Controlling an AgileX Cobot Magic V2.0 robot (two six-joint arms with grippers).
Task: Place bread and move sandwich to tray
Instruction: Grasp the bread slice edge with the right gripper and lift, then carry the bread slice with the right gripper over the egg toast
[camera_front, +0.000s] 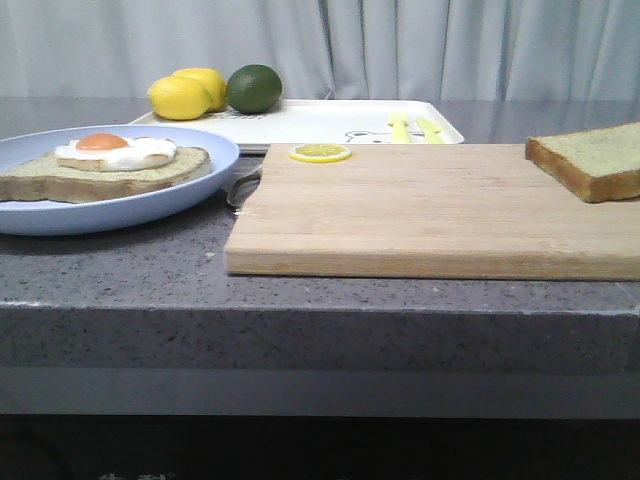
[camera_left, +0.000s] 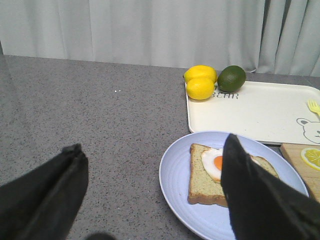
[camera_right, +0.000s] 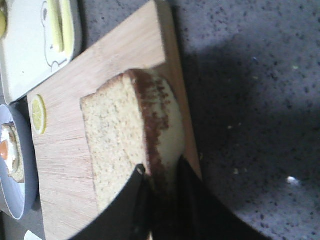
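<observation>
On my right wrist view, the right tool (camera_right: 159, 175) has its two black fingers pinched onto the brown crust edge of the thick square slice of bread (camera_right: 120, 135), with the crust between them. That bread lies on the light wooden cutting board (camera_right: 75, 165), at its right-hand end as I see it from the front view, near the board's edge.

The left tool (camera_left: 150, 195) stands wide apart, its dark fingers (camera_left: 255, 195) spread with nothing between them. It hangs over the speckled grey table (camera_left: 100, 115) and the near side of the round pale-blue plate (camera_left: 175, 180).

On that plate rests the sandwich (camera_front: 105, 165), a flat brown-crusted slice bearing a white fried egg with an orange yolk. The plate sits just left of the cutting board, their edges close; I cannot tell whether they touch.

A thin round lemon slice (camera_front: 320, 152) lies on the board's far left corner. Behind board and plate sits the large white rectangular tray (camera_front: 320, 122), with a cartoon bear print and two yellow-green utensils on it. Two yellow lemons (camera_front: 185, 95) and a dark green lime (camera_front: 254, 88) rest at the tray's far left corner.
</observation>
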